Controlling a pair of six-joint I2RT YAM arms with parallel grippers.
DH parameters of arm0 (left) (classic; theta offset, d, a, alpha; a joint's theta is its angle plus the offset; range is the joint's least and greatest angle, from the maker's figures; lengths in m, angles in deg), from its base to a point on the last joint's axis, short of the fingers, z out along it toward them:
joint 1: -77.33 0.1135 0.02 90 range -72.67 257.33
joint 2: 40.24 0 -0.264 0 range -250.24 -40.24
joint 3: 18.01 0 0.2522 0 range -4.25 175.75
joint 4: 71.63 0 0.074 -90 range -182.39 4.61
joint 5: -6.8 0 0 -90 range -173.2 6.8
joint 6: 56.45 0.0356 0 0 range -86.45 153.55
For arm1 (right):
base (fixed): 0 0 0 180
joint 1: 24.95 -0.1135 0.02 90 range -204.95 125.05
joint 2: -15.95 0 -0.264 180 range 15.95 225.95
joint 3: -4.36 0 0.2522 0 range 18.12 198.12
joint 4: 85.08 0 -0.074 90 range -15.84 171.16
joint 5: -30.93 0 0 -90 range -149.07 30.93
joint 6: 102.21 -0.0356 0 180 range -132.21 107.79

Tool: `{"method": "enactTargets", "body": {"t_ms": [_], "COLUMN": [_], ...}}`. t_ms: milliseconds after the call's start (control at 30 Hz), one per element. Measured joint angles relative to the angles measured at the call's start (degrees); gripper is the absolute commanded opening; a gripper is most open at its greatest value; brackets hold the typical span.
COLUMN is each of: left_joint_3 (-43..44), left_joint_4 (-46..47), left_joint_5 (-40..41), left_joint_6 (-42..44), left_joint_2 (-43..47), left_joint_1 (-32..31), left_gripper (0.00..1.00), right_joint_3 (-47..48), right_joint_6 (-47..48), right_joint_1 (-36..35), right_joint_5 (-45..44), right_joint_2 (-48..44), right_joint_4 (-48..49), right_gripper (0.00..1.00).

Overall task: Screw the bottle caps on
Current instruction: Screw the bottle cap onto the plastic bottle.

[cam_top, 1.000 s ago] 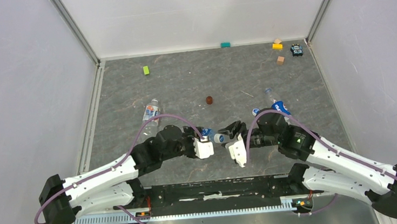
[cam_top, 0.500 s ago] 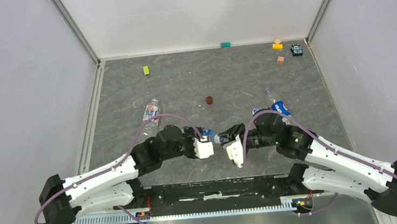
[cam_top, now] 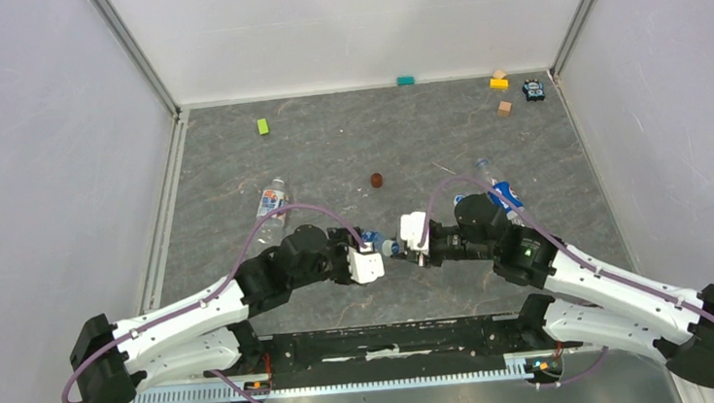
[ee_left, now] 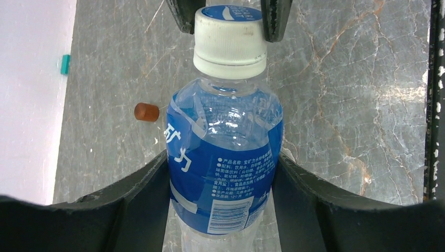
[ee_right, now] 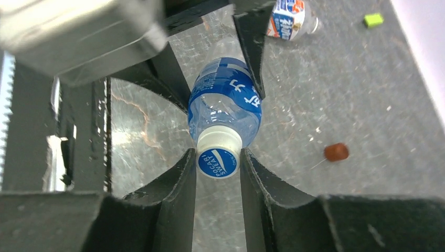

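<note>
Because a screw cap turns only if the bottle under it is kept from spinning, the two arms split the work. The left end effector is clamped across the labelled body of one bottle, holding it roughly level near the front middle of the worktop with its neck toward the right arm. The right end effector meets it head-on, fingers narrowed around the whitish cap sitting on that neck. They appear to press both of its sides, a grip suited to twisting. The worktop is a grey slab with pale marble-like veining, closed in by plain white walls on three sides, with metal posts at the back corners. A second bottle lies on its side to the left, and a third bottle lies to the right, partly behind the right arm. A small red-brown cylinder lies between them, well apart from both. Along the far edge lie a green block, a teal block, a yellow block and a tan block.
</note>
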Motion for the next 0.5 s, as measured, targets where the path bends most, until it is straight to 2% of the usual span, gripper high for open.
{"method": "enactTargets", "body": {"t_ms": [67, 167, 300, 500], "left_joint_3": [0.00, 0.00, -0.04, -0.09], "left_joint_4": [-0.26, -1.14, -2.03, -2.80], "left_joint_5": [0.37, 0.85, 1.68, 2.84], "left_joint_6": [-0.04, -0.02, 0.00, 0.13], "left_joint_2": [0.02, 0.02, 0.02, 0.28], "left_joint_1": [0.09, 0.09, 0.09, 0.09], "left_gripper": [0.02, 0.02, 0.02, 0.02], "right_joint_3": [0.00, 0.02, 0.02, -0.44], "right_joint_6": [-6.19, -16.00, -27.26, -37.40], "right_joint_1": [-0.02, 0.00, 0.04, 0.44], "right_joint_5": [-1.42, -3.48, -5.70, -7.02], "right_joint_2": [0.59, 1.60, 3.06, 3.72], "right_joint_4": [0.85, 1.84, 3.45, 6.56], "right_gripper": [0.08, 0.00, 0.00, 0.14]}}
